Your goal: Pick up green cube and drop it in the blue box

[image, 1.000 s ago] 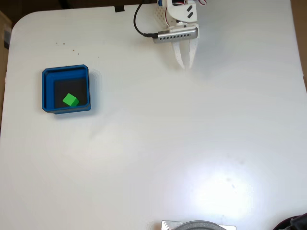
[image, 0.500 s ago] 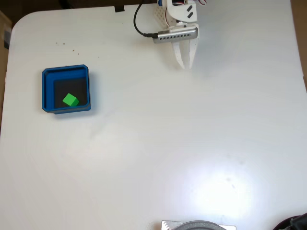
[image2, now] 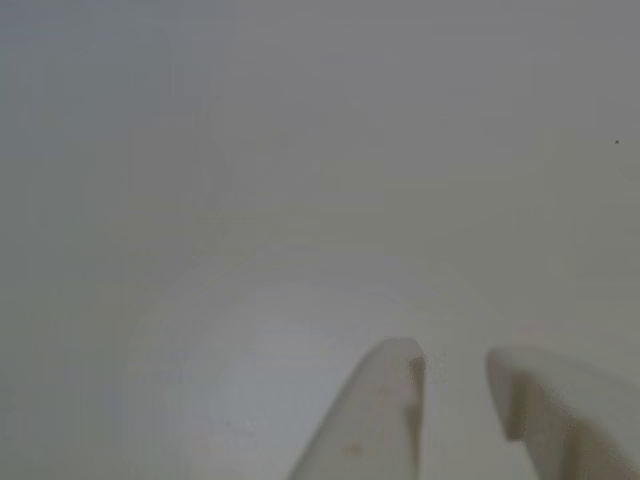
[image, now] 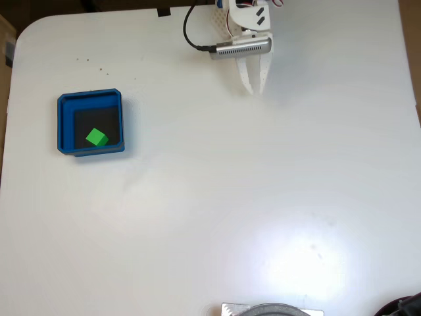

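Nothing has moved since the earlier frames: the green cube (image: 97,137) lies inside the blue box (image: 64,125) on the desk (image: 230,197), while the tool (image: 252,87), released with a narrow gap, hangs well apart, so little could go wrong beyond a stray sweep knocking the box.

Fixed view: box (image: 64,125) on table (image: 230,197) at left, cube (image: 97,137) inside it toward its lower wall; gripper (image: 252,90) at top centre, well right of box, fingers (image2: 375,420) well above table.
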